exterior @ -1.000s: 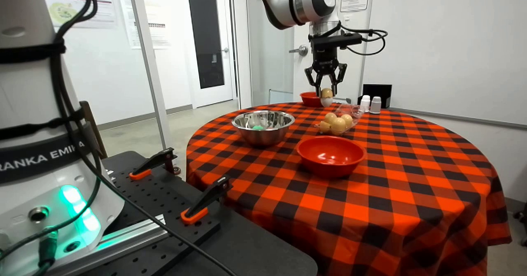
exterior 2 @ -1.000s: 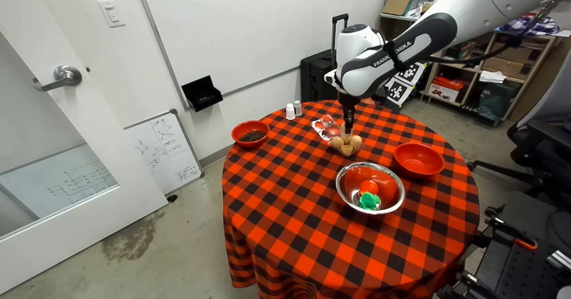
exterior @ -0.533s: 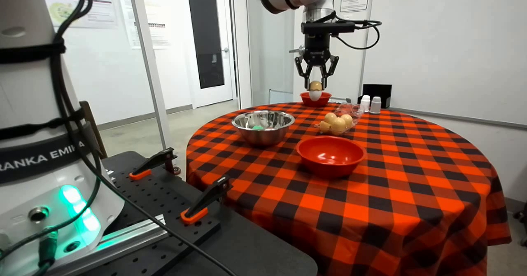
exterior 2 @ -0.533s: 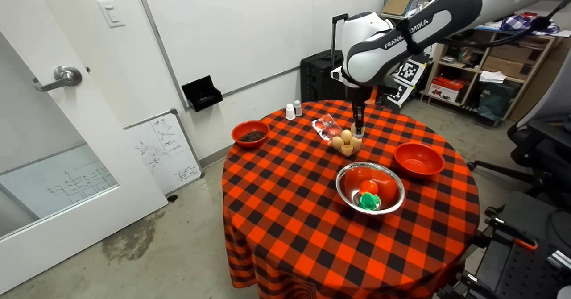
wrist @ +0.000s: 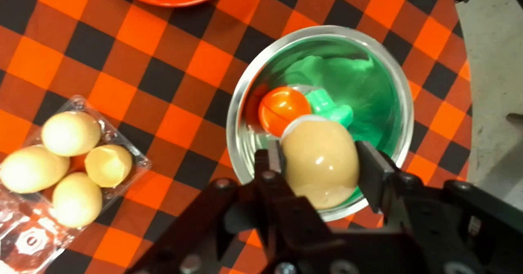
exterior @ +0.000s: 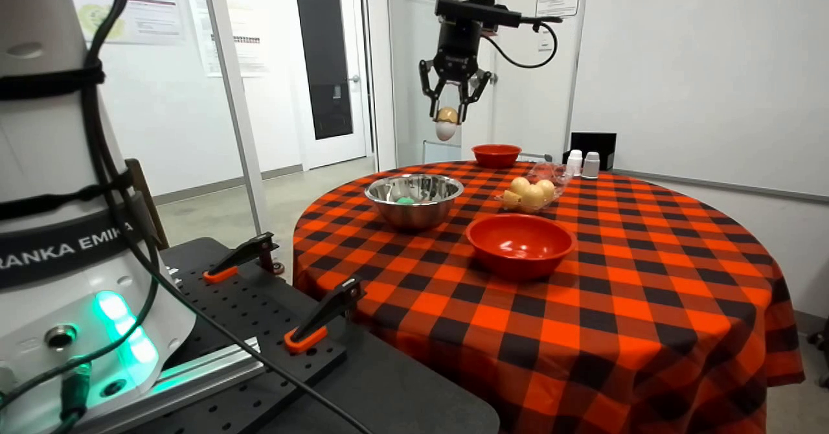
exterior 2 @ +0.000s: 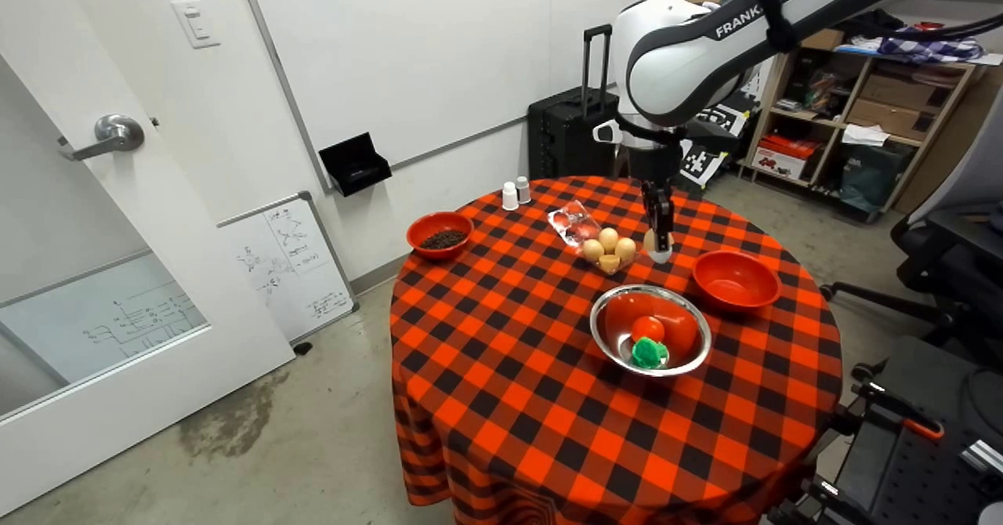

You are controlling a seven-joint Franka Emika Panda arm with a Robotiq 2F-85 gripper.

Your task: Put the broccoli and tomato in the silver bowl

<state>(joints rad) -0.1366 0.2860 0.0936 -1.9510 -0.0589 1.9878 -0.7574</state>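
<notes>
My gripper (exterior: 447, 116) is shut on an egg (exterior: 445, 131) with a tan top and a white lower end. It holds the egg in the air above the table. In the wrist view the egg (wrist: 320, 163) sits between both pads and overlaps the silver bowl (wrist: 327, 30) below. The silver bowl stands on the table in both exterior views (exterior: 414, 216) (exterior 2: 595, 337). Inside it lie the green broccoli (exterior 2: 649, 353) and the red-orange tomato (exterior 2: 647, 327), side by side. In the wrist view the tomato (wrist: 282, 108) and green broccoli stem (wrist: 327, 104) show; the egg hides part of the bowl's inside.
A clear plastic carton (wrist: 141, 159) holds several tan eggs (wrist: 71, 133) and a broken half shell (wrist: 108, 165). A larger red bowl (exterior 2: 736, 280) stands beside the silver bowl. A small red bowl (exterior 2: 440, 254) with dark bits and two small bottles (exterior 2: 510, 196) stand farther off.
My gripper has moved up and away from the egg carton toward the silver bowl's side, carrying the egg. The bowls, broccoli and tomato have not moved.
</notes>
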